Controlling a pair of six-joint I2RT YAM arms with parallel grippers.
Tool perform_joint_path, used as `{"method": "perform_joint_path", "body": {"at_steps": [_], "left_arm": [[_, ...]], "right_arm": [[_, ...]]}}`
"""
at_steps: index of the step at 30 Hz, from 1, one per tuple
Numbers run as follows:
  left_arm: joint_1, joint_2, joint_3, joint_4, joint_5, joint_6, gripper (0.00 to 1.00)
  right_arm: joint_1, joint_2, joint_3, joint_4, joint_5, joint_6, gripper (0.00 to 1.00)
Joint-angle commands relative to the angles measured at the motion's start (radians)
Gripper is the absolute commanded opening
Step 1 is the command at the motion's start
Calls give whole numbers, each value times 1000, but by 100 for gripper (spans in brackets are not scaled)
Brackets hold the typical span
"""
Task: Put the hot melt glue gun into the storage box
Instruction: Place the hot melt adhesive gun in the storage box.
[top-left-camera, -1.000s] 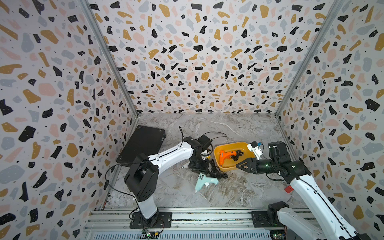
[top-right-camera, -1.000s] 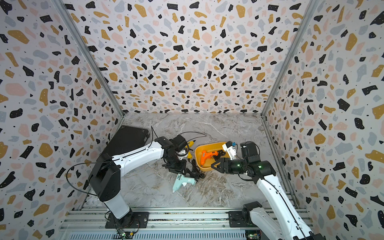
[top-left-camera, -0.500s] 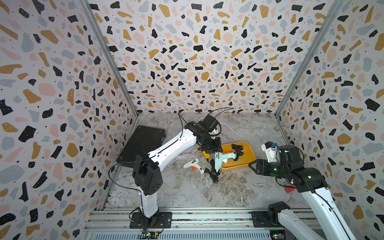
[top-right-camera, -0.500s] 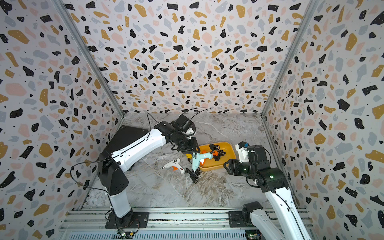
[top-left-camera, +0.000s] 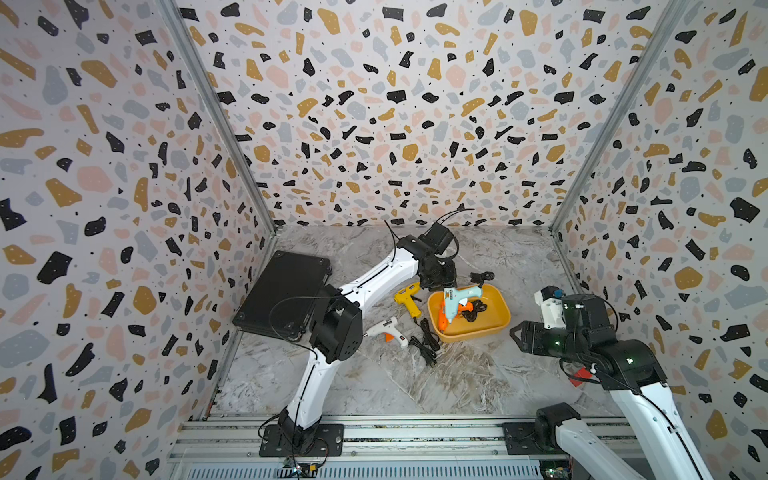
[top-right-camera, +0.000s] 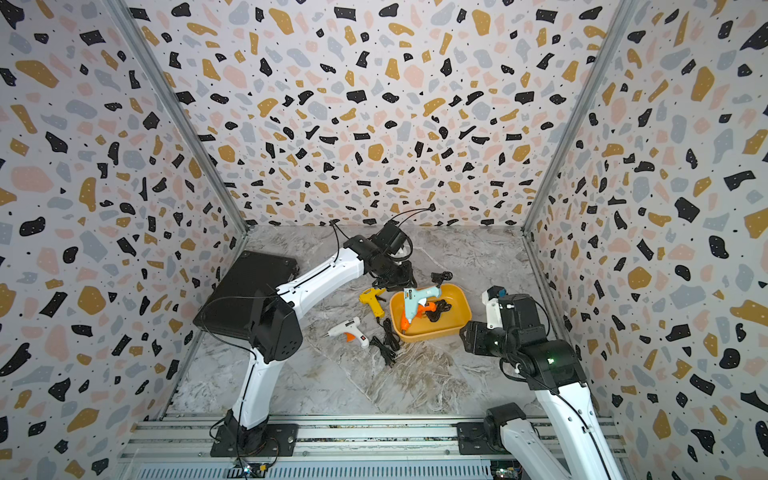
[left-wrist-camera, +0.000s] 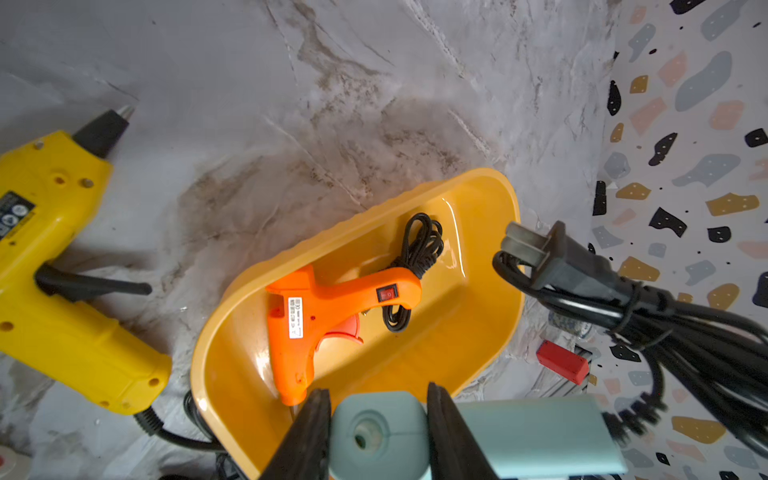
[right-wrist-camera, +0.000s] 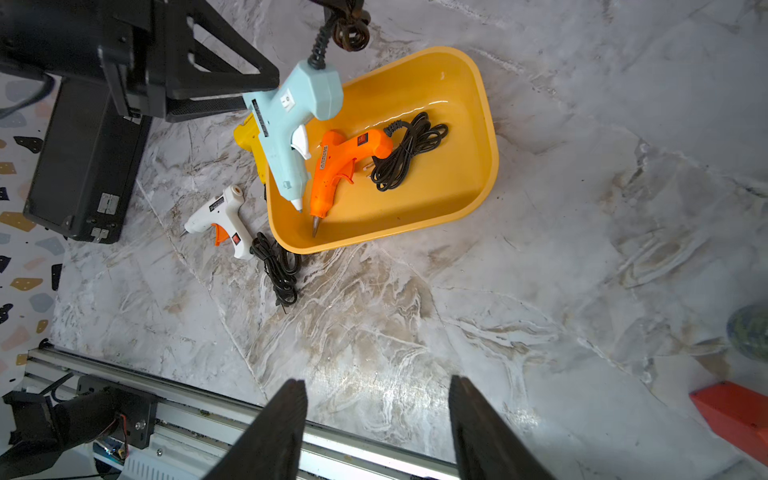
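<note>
One blue gun (top-left-camera: 448, 306) over box (top-left-camera: 473, 336) rim

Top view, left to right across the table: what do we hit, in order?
black case → white glue gun → yellow glue gun → storage box → right gripper. Skipped: light-blue glue gun and orange glue gun, both overlapping the box.
</note>
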Motion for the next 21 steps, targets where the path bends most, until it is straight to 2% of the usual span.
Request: {"method": "perform_joint_path", "body": {"at_steps": [1, 13, 21], "left_arm": [[-3, 34, 42, 1, -17, -1, 4], [-31, 218, 167, -84, -60, 7, 7], [-39, 185, 144, -162, -98, 42, 17]], "right_arm": [[3, -14, 46, -41, 25, -27, 60], [2, -14, 44, -62, 35, -72, 61], [2, -9, 34, -62, 45, -75, 62]]}}
